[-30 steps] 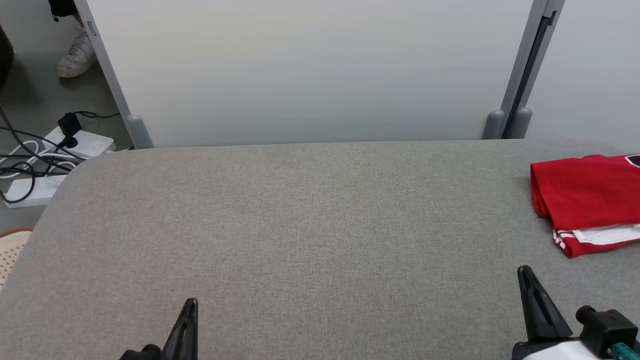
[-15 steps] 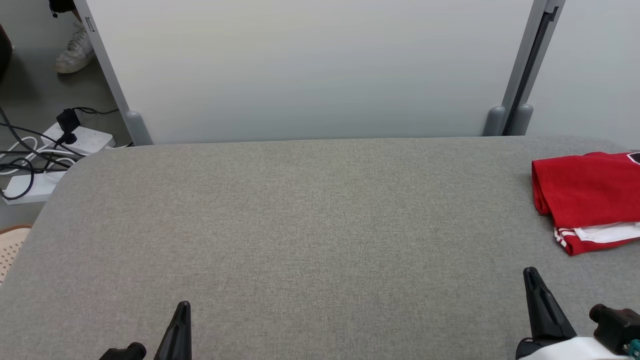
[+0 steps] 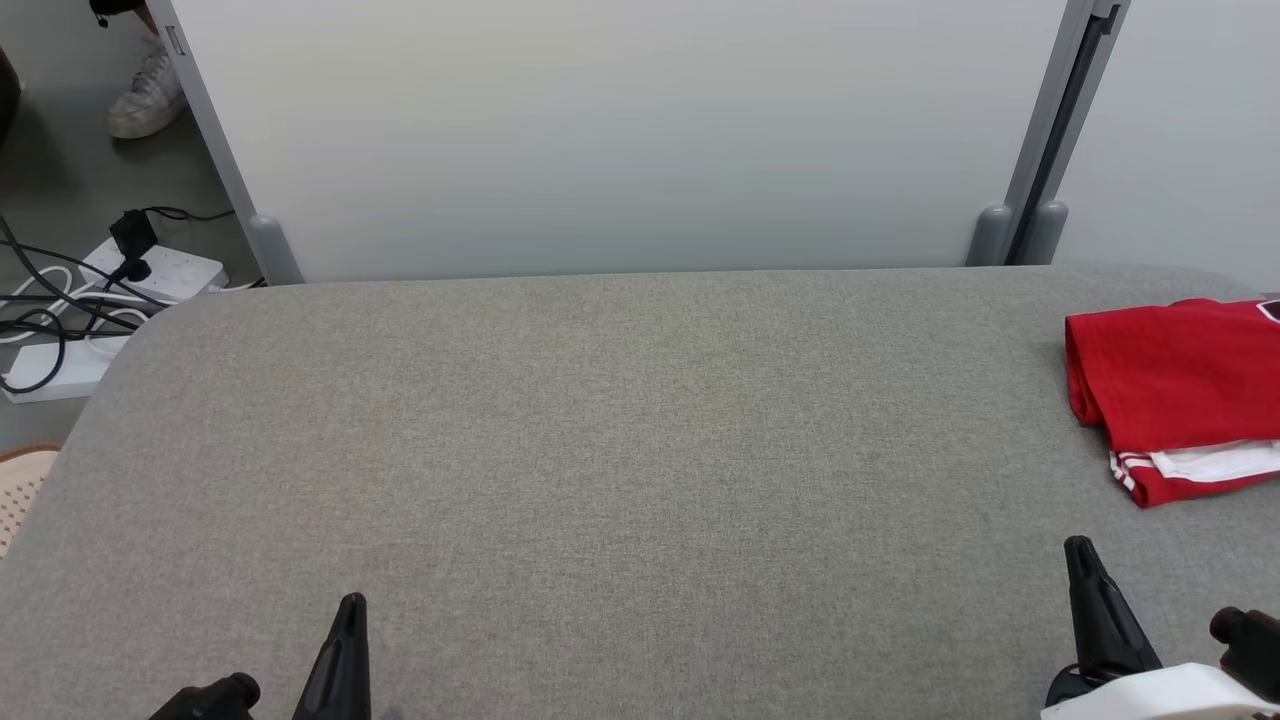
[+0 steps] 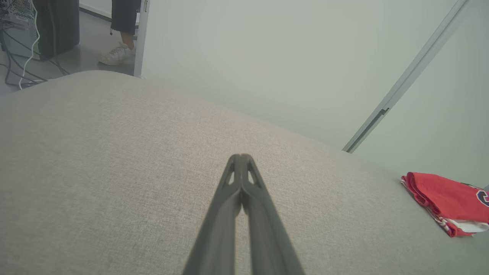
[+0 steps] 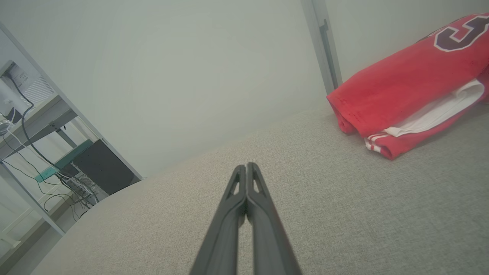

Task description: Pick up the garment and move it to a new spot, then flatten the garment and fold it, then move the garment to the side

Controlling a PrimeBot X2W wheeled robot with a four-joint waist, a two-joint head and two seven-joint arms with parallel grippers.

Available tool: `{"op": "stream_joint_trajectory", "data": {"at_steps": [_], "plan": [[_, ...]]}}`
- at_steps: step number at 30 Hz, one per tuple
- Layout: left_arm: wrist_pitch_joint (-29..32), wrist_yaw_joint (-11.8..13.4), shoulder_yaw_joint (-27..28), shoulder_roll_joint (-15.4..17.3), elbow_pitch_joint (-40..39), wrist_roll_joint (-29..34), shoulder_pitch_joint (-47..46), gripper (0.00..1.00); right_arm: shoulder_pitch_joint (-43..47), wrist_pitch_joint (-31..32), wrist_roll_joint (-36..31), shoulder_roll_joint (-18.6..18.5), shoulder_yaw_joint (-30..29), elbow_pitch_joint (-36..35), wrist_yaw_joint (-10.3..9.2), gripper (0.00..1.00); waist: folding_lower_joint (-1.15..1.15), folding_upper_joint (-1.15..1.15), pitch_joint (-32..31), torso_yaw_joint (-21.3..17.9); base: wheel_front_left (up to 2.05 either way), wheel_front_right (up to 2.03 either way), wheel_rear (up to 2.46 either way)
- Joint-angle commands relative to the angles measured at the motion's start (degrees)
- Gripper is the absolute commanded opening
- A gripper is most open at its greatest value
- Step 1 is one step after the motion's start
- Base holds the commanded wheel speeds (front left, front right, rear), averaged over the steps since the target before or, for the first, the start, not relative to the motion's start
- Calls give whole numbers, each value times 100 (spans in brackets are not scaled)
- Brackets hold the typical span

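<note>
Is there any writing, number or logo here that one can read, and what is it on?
One dark, white-edged character on the red garment: cut off by the picture's edge, perhaps "5" or "S"; I cannot tell which.
The power strip on the floor: any marking is too small to read.
Nothing else legible.

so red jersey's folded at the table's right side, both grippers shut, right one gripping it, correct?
No: the right gripper is shut on nothing, clear of the red jersey, as the right wrist view shows. Folded at the right side of the table, left gripper shut: yes.
</note>
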Motion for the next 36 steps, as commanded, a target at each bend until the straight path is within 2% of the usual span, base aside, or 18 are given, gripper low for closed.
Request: {"op": "stream_joint_trajectory", "data": {"at_steps": [1, 36], "plan": [[12, -57, 100, 16, -111, -136, -301, 0, -288, 56, 144, -46, -18, -149, 3, 0, -1, 0, 3, 0, 0, 0, 0], [606, -303, 424, 22, 157, -2539, -757, 0, -523, 651, 2447, 14, -282, 2, 5, 0, -1, 0, 143, -4, 0, 0, 0]]}}
